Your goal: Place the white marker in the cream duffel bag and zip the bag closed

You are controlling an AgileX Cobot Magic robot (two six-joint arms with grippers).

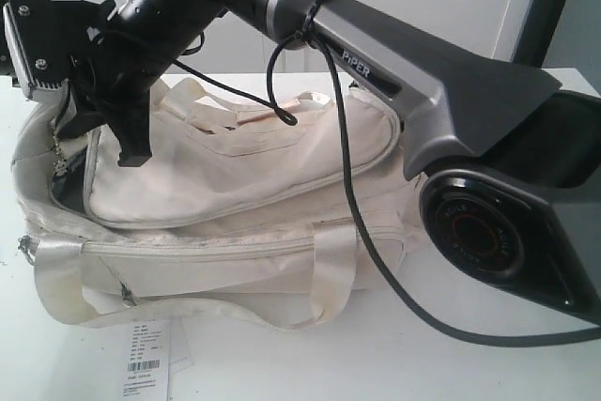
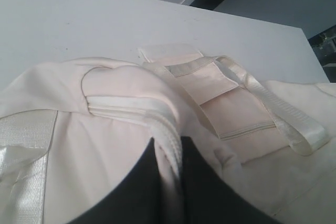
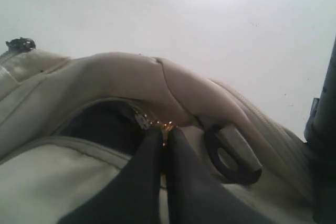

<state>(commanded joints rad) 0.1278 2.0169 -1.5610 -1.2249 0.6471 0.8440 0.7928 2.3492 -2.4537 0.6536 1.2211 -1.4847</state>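
- Showing the cream duffel bag (image 1: pixel 235 185) lying lengthwise on the white desk (image 1: pixel 394 363), filling the middle and the 9 o'clock side of the exterior view.
- Showing the dark right arm (image 1: pixel 451 82), marked PIPER, stretched over the bag from 3 o'clock toward 10 o'clock, with its wrist above the bag's 9 o'clock end.
- Pinching with the right gripper (image 3: pixel 165 132): jaws closed tight on a gold-beaded zipper pull (image 3: pixel 164 125), right at the lip of a dark opening in the bag.
- Showing a black strap ring (image 3: pixel 233 153) just beside those jaws, flat on the cream fabric.
- Clamping with the left gripper (image 2: pixel 168 145): jaws closed on a cream webbing strap (image 2: pixel 157 124), passing between them and running on over the bag's rounded top.
- Revealing a dark gap (image 1: pixel 66 190) at the bag's 9 o'clock end, between top flap and side wall.
- Showing the front pocket zipper (image 1: pixel 216 246) running along the bag's near face, with a front handle (image 1: pixel 333 274) looped down toward 6 o'clock.
- Trailing a black cable (image 1: pixel 345 157) from the arm down across the bag and off over the desk toward 4 o'clock.
- Showing a paper barcode tag (image 1: pixel 143 363) flat on the desk at the bag's 7 o'clock corner, just beside the handle loop.
- Finding no view of the white marker; cannot tell whether inside the bag.
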